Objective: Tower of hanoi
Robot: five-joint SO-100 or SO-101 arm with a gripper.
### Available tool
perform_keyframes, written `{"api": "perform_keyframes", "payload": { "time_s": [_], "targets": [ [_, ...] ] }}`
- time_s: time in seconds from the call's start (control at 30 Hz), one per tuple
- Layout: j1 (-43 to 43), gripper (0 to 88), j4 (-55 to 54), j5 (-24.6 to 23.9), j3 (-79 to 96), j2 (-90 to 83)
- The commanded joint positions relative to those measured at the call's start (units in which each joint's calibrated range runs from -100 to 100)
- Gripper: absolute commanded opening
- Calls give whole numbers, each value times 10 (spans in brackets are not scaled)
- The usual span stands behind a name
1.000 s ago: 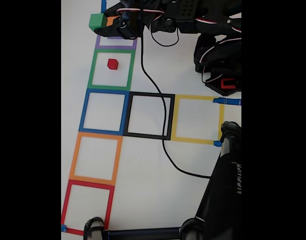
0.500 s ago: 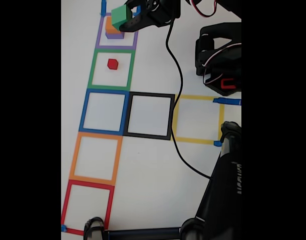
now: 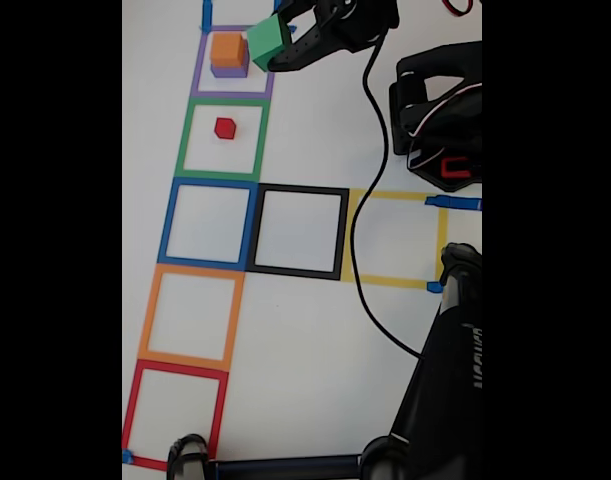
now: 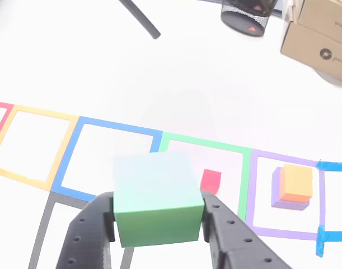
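Note:
My gripper [image 3: 275, 45] is shut on a green cube [image 3: 269, 40] and holds it in the air just right of the purple square [image 3: 198, 78] at the top of the fixed view. In the other view the green cube [image 4: 157, 198] sits between my two black fingers [image 4: 87, 235], above the floor squares. An orange cube [image 3: 228, 49] rests on a purple cube [image 3: 229, 70] inside the purple square; the same orange cube [image 4: 296, 182] and purple cube [image 4: 278, 193] show at the right. A small red cube [image 3: 225, 128] lies in the green square [image 3: 183, 140]; the red cube [image 4: 210, 181] peeks out beside my gripper.
Blue [image 3: 168, 222], black [image 3: 298, 190], yellow [image 3: 440, 240], orange [image 3: 150, 315] and red [image 3: 133, 410] taped squares lie on the white table. A black cable [image 3: 360, 270] trails across the yellow square. The arm's base [image 3: 440, 115] stands at the right, a black stand [image 3: 445, 380] at the lower right. Cardboard boxes [image 4: 322, 33] sit at the far edge.
My gripper has lifted the green cube off the stack in the purple square and carried it up and to the right. The orange cube on the purple one is now uncovered.

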Motion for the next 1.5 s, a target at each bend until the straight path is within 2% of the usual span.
{"api": "perform_keyframes", "payload": {
  "time_s": [0.0,0.17,0.33,0.57,0.83,1.2,1.47],
  "targets": [
    [-30,42,-83,0,68,16],
    [-48,42,-224,0,194,41],
    [-57,42,-436,0,339,91],
    [-74,42,-818,0,510,240],
    [-98,42,-1102,0,584,408],
    [-103,42,-1404,0,599,686],
    [-117,41,-1470,0,538,809]
  ]
}}
